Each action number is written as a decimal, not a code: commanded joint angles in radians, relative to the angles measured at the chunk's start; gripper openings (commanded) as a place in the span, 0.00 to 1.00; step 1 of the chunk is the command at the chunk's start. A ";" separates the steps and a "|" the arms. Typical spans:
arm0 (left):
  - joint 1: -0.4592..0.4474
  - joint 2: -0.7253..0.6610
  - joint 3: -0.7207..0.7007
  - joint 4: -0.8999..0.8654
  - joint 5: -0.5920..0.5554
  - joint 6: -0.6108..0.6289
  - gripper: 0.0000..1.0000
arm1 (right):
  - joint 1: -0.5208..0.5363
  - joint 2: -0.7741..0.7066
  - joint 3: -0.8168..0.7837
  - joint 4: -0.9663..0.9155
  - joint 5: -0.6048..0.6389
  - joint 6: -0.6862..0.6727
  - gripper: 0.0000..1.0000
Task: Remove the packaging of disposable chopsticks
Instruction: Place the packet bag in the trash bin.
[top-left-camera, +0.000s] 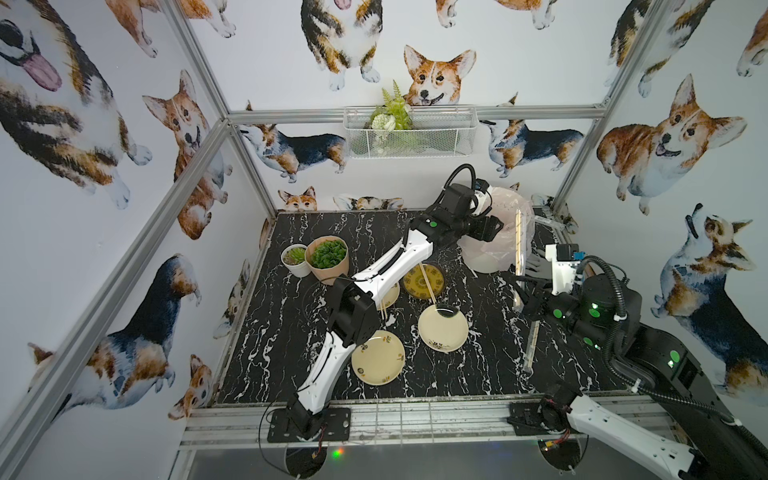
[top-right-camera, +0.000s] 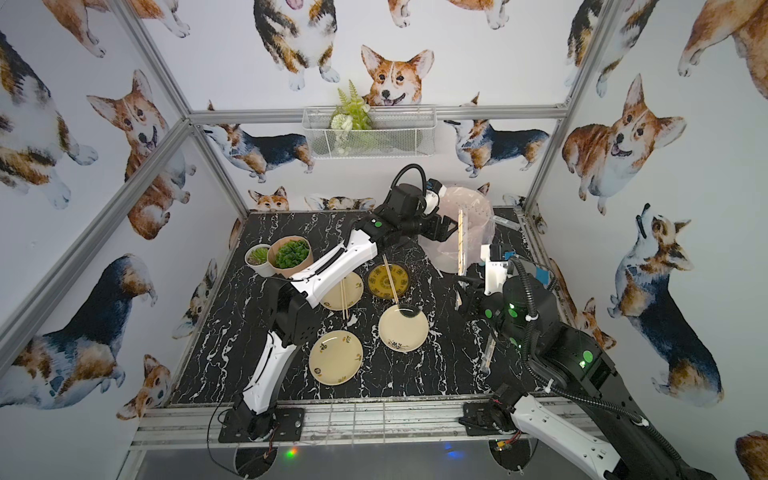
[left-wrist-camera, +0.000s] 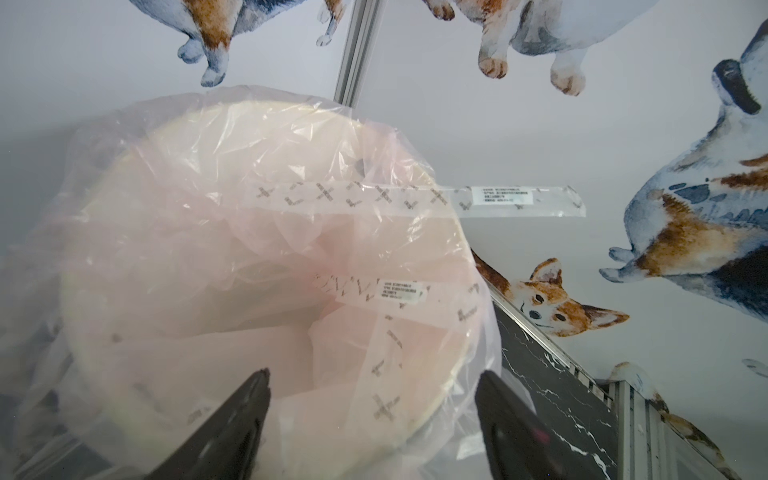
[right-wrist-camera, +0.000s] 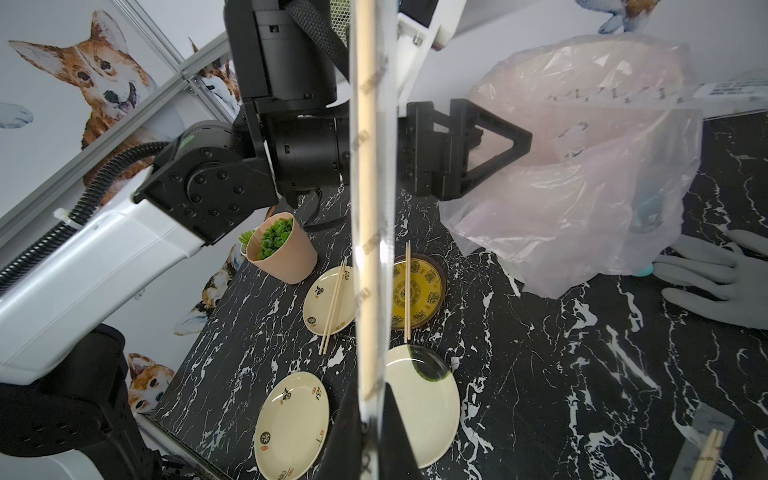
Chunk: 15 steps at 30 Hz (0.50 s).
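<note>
- Right pincer (right-wrist-camera: 370, 399): clamped together on the lower end of a sleeved pair of chopsticks (right-wrist-camera: 368, 208). The clear sleeve with its small print wraps the pale sticks for the whole visible length.
- Left pincer (left-wrist-camera: 373, 374): jaws wide apart and empty, hanging at the mouth of the lined bin (left-wrist-camera: 459, 249) in the far right corner of the bench (top-left-camera: 291, 332). One empty sleeve (left-wrist-camera: 519, 201) lies across the bin's rim (at least one more is down inside).
- Where the work piece is: off the bench, held up just in front of the bin and beside the left pincer, in both top views (top-left-camera: 518, 245).
- Axis: the long axis runs straight out of the right pincer, roughly upright. Gripped end down, free end up. Exact lean cannot be told.
- Step in hand, as I judge it: bring the left pincer across to the free top end and draw the sleeve off.
- To do it well:
  - pinch plastic only, beyond the stick tips if there is slack;
  - pull along the long axis, not sideways, or the thin film will bunch and the sticks may cock;
  - the right grip bears through the film, so it likely has to ease or shift before the sleeve can slide free.
- Elsewhere: a second wrapped pair (top-left-camera: 532, 345) lies on the bench near the right arm. Bare chopsticks (right-wrist-camera: 407, 286) rest across the yellow plate (right-wrist-camera: 432, 299).
</note>
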 joint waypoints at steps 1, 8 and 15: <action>0.000 -0.041 -0.017 -0.014 0.038 0.017 0.79 | 0.001 0.004 -0.001 0.031 0.009 -0.009 0.00; 0.006 -0.065 0.008 0.049 0.084 -0.036 0.79 | 0.002 0.011 0.011 0.032 0.004 -0.011 0.00; 0.051 -0.276 -0.293 0.336 0.224 -0.214 0.79 | 0.001 0.004 0.012 0.034 -0.013 -0.031 0.00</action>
